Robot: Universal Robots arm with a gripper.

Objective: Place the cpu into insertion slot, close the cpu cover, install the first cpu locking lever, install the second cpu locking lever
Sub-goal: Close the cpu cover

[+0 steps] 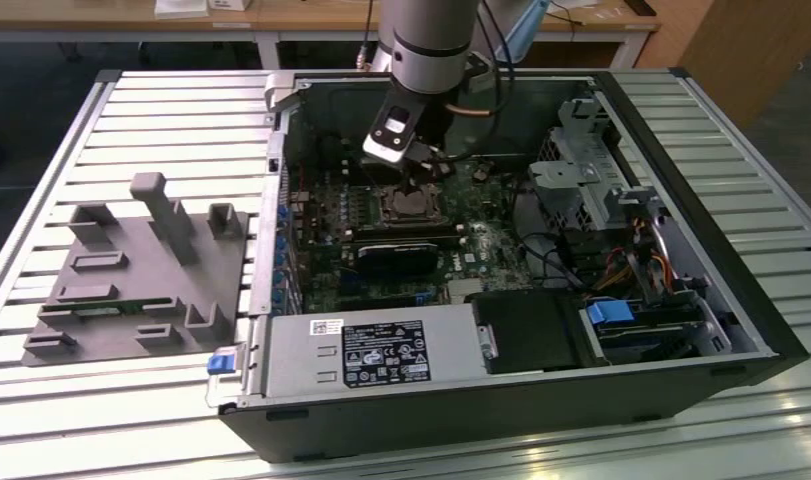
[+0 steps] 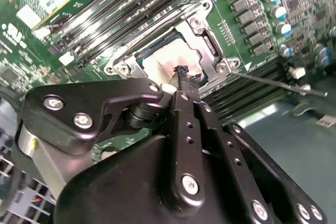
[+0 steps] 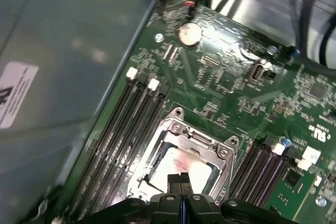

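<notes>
Slatted table [image 1: 152,110] w/ PC case [image 1: 512,420]; end effector [image 3: 178,179] pinched closed over cpu [image 3: 181,162].

cpu cover [image 3: 202,140]: memory slots [image 3: 123,140] flank both sides | overhead: hand [image 3: 179,180]

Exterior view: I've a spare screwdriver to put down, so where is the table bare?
Bare slats lie on the table between the grey fixture and its far edge, and along the exterior view's right of the computer case. Inside the case it is crowded, the gripper over the insertion slot.
</notes>
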